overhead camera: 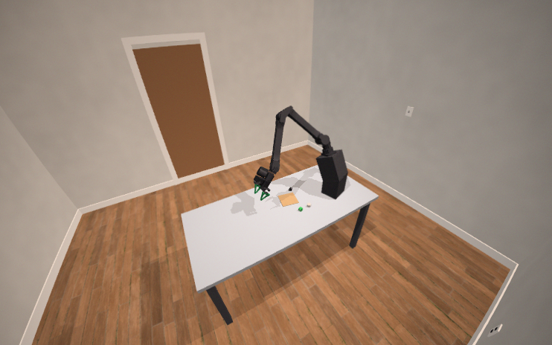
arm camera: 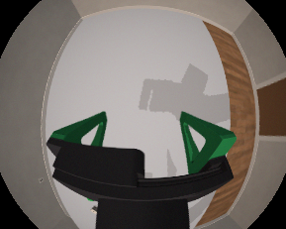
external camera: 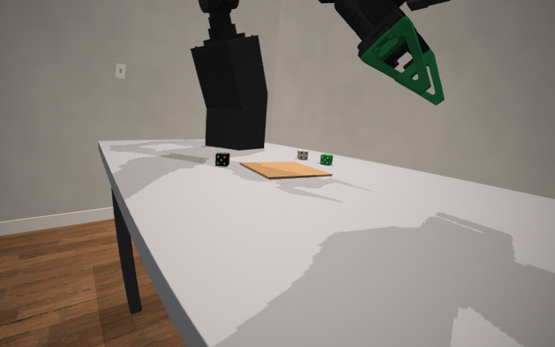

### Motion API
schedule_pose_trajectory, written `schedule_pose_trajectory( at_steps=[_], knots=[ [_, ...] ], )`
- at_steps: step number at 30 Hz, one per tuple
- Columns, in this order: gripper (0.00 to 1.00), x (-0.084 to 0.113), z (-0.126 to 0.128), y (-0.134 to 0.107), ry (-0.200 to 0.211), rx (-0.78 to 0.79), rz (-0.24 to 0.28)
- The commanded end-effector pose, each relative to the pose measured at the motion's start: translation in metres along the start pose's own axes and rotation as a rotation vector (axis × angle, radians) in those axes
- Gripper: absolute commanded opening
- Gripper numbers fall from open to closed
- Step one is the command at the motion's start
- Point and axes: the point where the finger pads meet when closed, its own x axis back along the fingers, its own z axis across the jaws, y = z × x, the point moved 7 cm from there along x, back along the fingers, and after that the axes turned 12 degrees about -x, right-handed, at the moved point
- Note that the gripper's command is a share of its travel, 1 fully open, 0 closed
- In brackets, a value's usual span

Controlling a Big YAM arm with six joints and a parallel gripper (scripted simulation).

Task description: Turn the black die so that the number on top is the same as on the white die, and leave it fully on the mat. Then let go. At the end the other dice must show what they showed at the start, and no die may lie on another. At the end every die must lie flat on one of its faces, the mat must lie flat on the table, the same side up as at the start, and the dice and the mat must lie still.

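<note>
The black die (overhead camera: pixel 290 189) (external camera: pixel 222 159) lies flat on the table beside the mat, off its edge. The orange-tan square mat (overhead camera: pixel 288 199) (external camera: pixel 286 170) lies flat. The white die (overhead camera: pixel 309 205) (external camera: pixel 302 155) and the green die (overhead camera: pixel 300 209) (external camera: pixel 326 159) lie near each other on the mat's other side. The white die's side toward the exterior camera shows four pips; the numbers on top are too small to read. My gripper (overhead camera: pixel 260 198) (external camera: pixel 433 98) (arm camera: pixel 143 115) is open and empty, pointing down high above the table, away from the dice.
The white table (overhead camera: pixel 235 244) (external camera: pixel 227 223) (arm camera: pixel 124 58) bears the arm's black base (overhead camera: pixel 334 175) (external camera: pixel 236 94) at one end, close to the dice and the mat. The arm's shadow falls on the table top. The table's long edge runs near the black die.
</note>
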Motion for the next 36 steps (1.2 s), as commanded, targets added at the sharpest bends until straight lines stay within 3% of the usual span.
schedule_pose_trajectory(
  at_steps=[1,2,6,9,11,23,30,36],
  knots=[
    [1.0,0.026,-0.036,-0.01,-0.043,-0.17,0.065],
    [1.0,0.027,-0.037,-0.011,-0.046,-0.176,0.07],
    [1.0,0.063,-0.066,-0.052,-0.116,-0.308,0.192],
    [1.0,0.064,-0.066,-0.052,-0.117,-0.309,0.193],
    [1.0,0.097,-0.086,-0.087,-0.182,-0.418,0.29],
    [1.0,0.197,-0.114,-0.181,-0.386,-0.697,0.531],
    [1.0,0.218,-0.116,-0.199,-0.428,-0.748,0.574],
    [1.0,0.21,-0.112,-0.199,-0.421,-0.74,0.576]
  ],
)
